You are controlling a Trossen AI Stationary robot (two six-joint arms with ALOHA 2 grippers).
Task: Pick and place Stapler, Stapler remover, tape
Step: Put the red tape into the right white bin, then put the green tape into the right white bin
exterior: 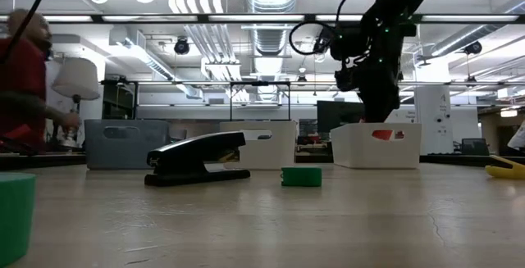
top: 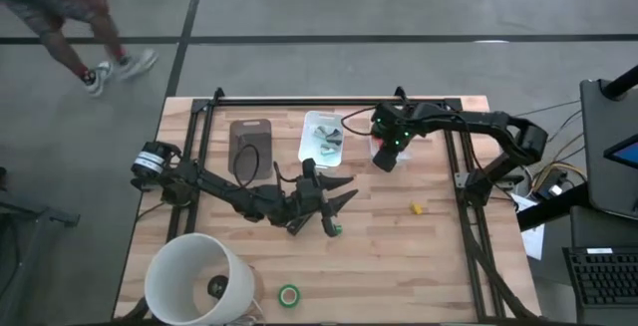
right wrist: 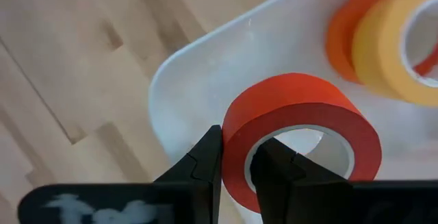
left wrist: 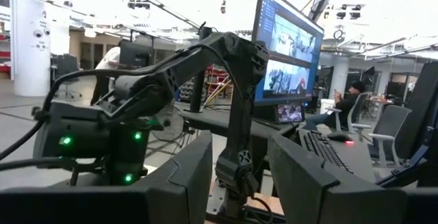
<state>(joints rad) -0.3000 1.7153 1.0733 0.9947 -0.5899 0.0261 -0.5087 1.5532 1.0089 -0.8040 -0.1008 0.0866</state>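
My right gripper [top: 384, 155] [right wrist: 239, 166] is at the table's far right, over a white bin [right wrist: 205, 73], and is shut on a red tape roll [right wrist: 301, 114]. Orange and yellow rolls [right wrist: 383, 39] lie in that bin. In the low view the black stapler [exterior: 197, 160] rests on its flat base on the table, left of a small green piece [exterior: 301, 176]. My left gripper [top: 347, 191] [left wrist: 239, 183] hovers open above the table's middle, holding nothing. A green tape roll [top: 288, 294] lies flat near the near edge. My right gripper pinches the red roll's wall [right wrist: 236, 152] with one finger [right wrist: 202, 162] outside the ring and the other [right wrist: 277, 172] inside its centre hole. The fingers come from above, pointing down. The roll sits tilted over the bin's corner; whether it touches the bin's floor I cannot tell.
A second white bin [top: 324, 137] and a grey bin [top: 249, 147] stand at the far side. A large white bucket [top: 194, 276] sits at the near left corner. A small yellow piece [top: 416, 207] lies right of centre. A person [top: 60, 12] walks beyond the far left corner.
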